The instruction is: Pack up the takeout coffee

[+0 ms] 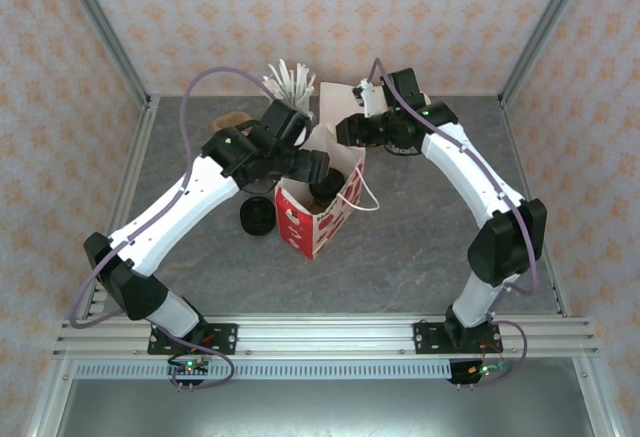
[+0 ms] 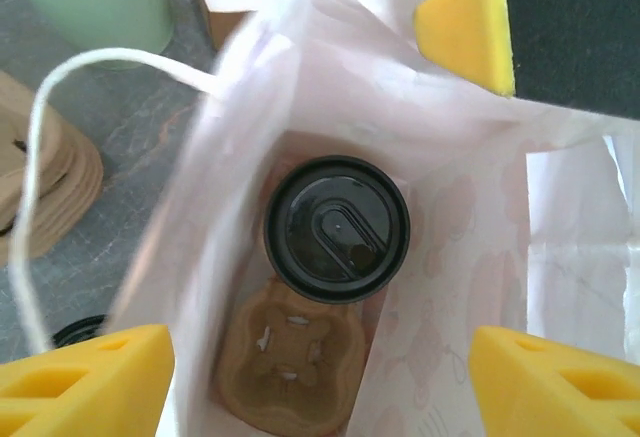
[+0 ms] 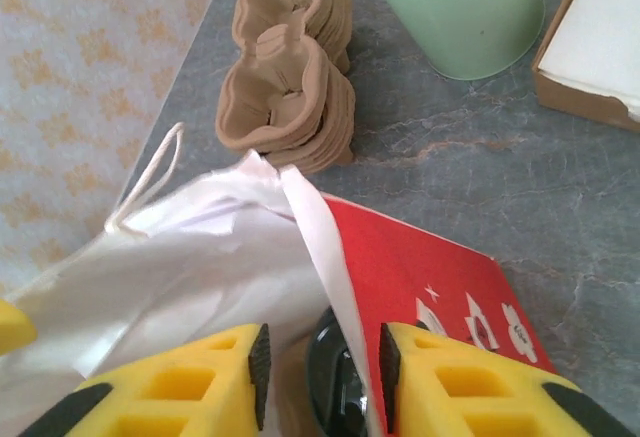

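The takeout coffee [image 2: 336, 229], a cup seen from above with a round black lid, stands inside the red and white paper bag [image 1: 325, 222]. It sits in one pocket of a brown cardboard carrier [image 2: 290, 352] at the bag's bottom. My left gripper [image 2: 320, 387] hangs open above the bag's mouth, well clear of the lid, its yellow fingers [image 2: 90, 377] wide apart. My right gripper [image 3: 322, 377] is open at the bag's far rim, with the bag's wall [image 3: 320, 247] passing between its pads untouched. The lid [image 3: 335, 387] shows below them.
A stack of brown carriers [image 3: 290, 87] and a pale green cup [image 3: 460, 7] of white sticks stand behind the bag, next to a cardboard box [image 3: 590, 47]. A pile of black lids [image 1: 256, 217] lies left of the bag. The bag's cord handle [image 2: 40, 157] loops out rightward.
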